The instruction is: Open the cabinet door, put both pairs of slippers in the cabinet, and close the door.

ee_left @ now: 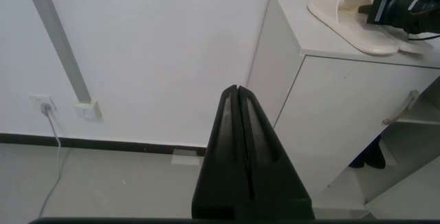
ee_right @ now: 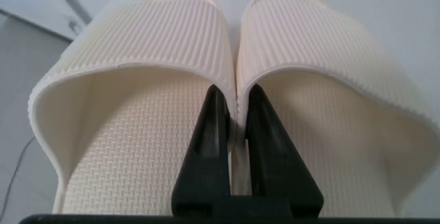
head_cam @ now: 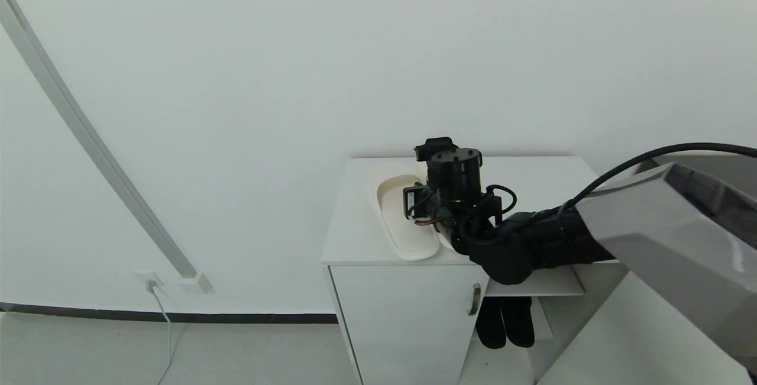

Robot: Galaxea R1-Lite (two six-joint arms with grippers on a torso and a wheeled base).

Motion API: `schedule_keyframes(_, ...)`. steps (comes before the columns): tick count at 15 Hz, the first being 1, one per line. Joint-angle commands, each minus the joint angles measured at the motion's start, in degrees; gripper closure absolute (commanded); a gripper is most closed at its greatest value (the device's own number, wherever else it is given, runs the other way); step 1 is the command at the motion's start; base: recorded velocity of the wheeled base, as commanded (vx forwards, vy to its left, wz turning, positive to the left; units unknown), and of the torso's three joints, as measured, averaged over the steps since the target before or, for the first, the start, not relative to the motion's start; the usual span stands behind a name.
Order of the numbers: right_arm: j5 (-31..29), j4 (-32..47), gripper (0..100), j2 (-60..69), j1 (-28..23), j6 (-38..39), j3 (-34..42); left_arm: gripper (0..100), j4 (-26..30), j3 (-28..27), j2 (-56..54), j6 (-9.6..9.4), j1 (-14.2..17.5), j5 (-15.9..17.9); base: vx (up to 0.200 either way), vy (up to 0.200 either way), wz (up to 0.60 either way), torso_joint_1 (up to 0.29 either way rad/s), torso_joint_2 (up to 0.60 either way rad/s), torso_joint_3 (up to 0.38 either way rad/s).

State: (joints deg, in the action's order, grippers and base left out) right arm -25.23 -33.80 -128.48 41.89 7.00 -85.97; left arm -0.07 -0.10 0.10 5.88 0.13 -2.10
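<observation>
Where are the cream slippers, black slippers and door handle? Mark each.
cream slippers [head_cam: 405, 228], head view, insole.
black slippers [head_cam: 519, 321], head view, right slipper's body.
door handle [head_cam: 475, 300], head view, mid-bar.

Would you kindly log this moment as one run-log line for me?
right gripper: pinching cream slippers atop cabinet | left gripper: shut, empty | black slippers: inside cabinet

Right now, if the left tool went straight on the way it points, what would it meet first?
Probably the white wall, passing just beside the cabinet side; the depth is unclear.
</observation>
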Motion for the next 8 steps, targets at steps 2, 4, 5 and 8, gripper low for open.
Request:
schedule_keyframes(2, 4.1, -2.5, 100, 14.1, -0.7, -0.4, 16.5, 100, 0.0, 0.0, 0.0, 0.01, 0.0, 0.0, 0.0, 0.0, 0.0, 0.0, 0.0, 0.0)
schedule_keyframes(4, 7.1, -5.9, 100, 20.4, -1.5, -0.7, 26.9, 100, 0.0, 0.0, 0.0, -0.08, 0.0, 0.1, 0.0, 0.0, 0.0, 0.0, 0.0, 0.0)
schedule_keyframes(5, 8.1, -7.1, 100, 24.0, -1.6, -0.7, 31.5, 100, 0.0, 0.0, 0.0, -0.16, 0.0, 0.2, 0.0, 0.0, 0.0, 0.0, 0.0, 0.0)
schedule_keyframes(8, 13.8, -7.3, 100, 34.1, -1.6, -0.8, 42.6, 100, 0.0, 0.0, 0.0, -0.34, 0.0, 0.3, 0.0, 0.0, 0.0, 0.0, 0.0, 0.0)
